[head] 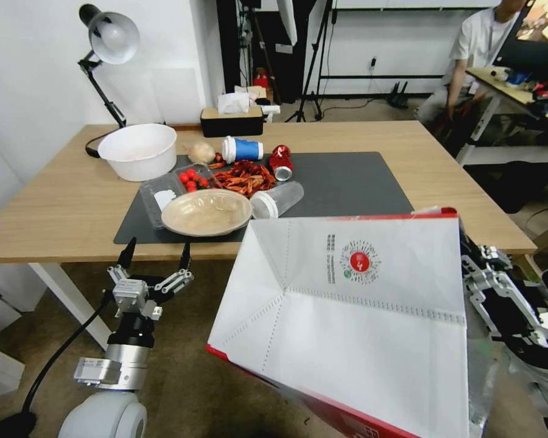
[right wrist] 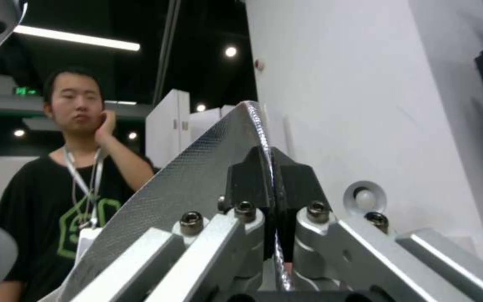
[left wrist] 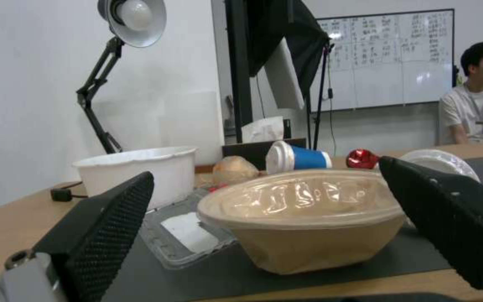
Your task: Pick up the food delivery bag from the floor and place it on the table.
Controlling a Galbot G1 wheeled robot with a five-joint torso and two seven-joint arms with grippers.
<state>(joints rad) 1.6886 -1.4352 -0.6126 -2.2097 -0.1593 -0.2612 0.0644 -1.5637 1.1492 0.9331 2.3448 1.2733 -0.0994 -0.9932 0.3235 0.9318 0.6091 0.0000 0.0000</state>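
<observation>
The bag [head: 359, 316] hangs in the air at our right, off the floor [head: 182, 377], its top edge level with the near edge of the worktop [head: 55, 207] and overlapping it in the head view. Our right gripper [right wrist: 275, 184] has its jaws pressed together on a thin foil-lined edge of the bag, holding it from the right side. The bag's broad white face tilts toward us, its long side running roughly along the worktop's front edge.

Our left gripper [head: 155, 258] waits low before the worktop's left front edge, jaws wide apart and empty, pointing at a bowl [left wrist: 303, 218] on the dark mat [head: 347, 182].

We judge that the placing turns on this: the worktop lies ahead of and just below the bag's upper edge, so the bag's bottom must rise clear of that edge before going forward. The mat's right part, beyond the cups, looks the freest spot.
</observation>
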